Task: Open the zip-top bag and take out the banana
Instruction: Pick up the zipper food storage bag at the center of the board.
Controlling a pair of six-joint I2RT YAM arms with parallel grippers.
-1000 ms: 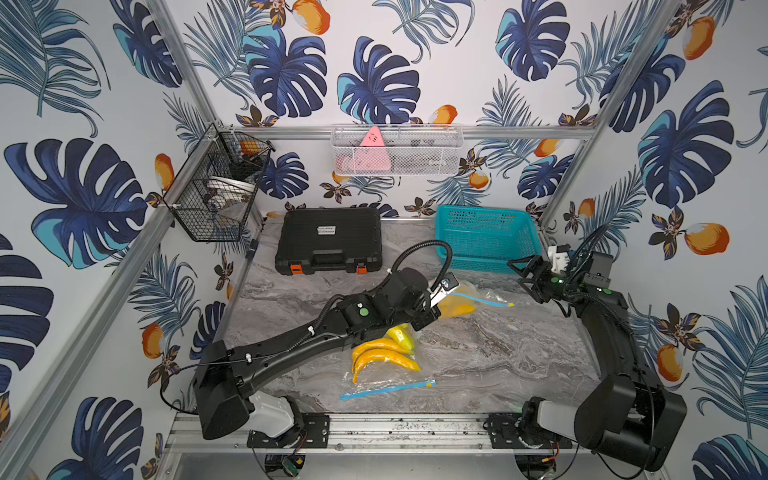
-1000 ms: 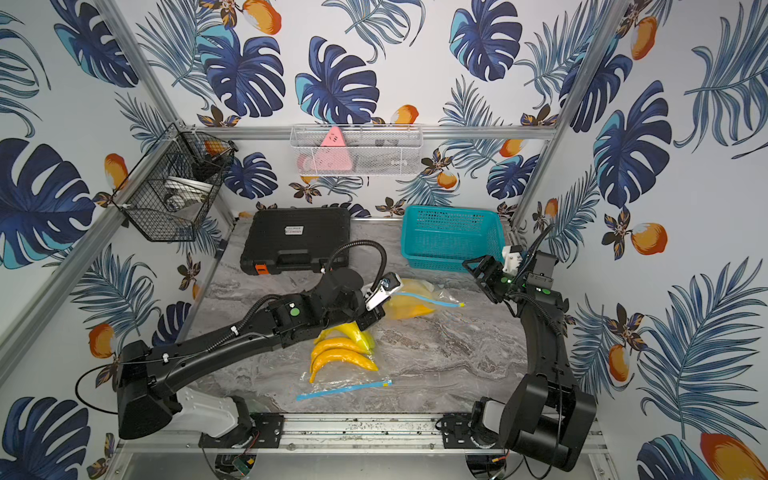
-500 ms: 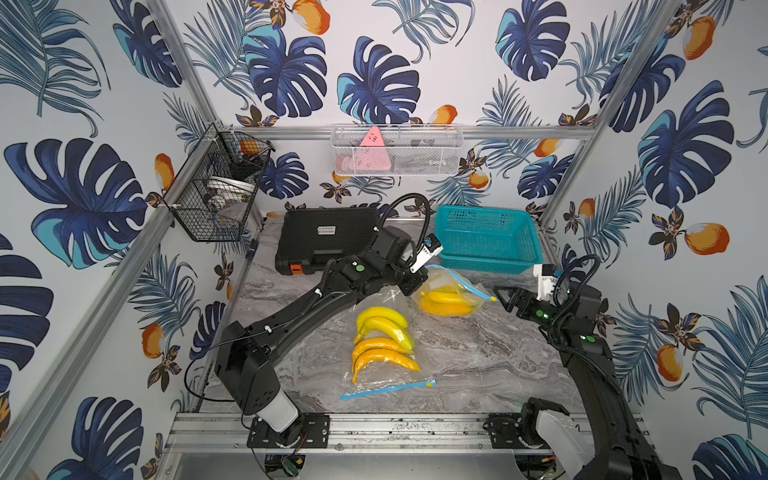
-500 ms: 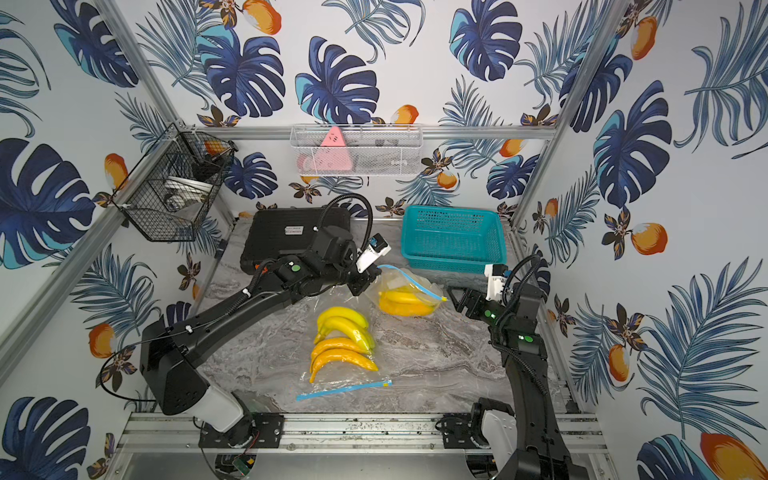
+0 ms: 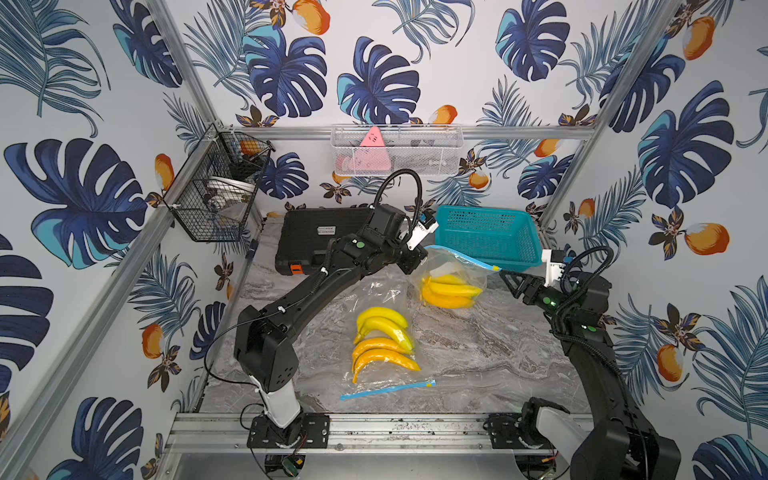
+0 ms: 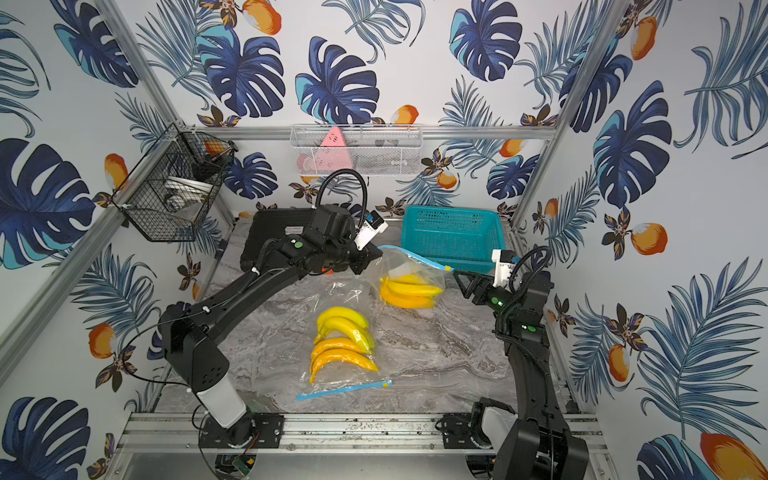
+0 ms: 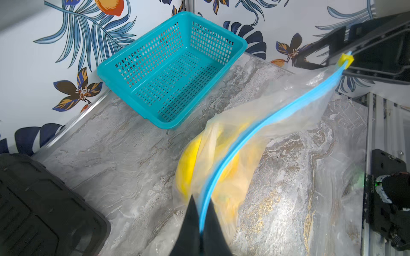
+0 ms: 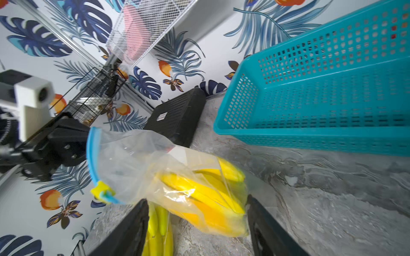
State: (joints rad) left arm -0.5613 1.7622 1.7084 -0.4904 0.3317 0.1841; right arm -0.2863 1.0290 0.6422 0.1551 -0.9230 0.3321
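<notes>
A clear zip-top bag hangs above the marble table, with a yellow banana bunch inside. My left gripper is shut on one end of its blue zip strip. The yellow slider sits at the strip's other end. Right beside the slider, my right gripper stands open with nothing between its fingers.
A second clear bag of bananas lies mid-table, its blue zip toward the front. A teal basket stands at the back right, a black case at the back left. Wire baskets hang on the walls.
My left gripper has lifted the bag off the table and drawn it back. The right arm has turned its gripper near the slider end, and its jaws have narrowed somewhat.
</notes>
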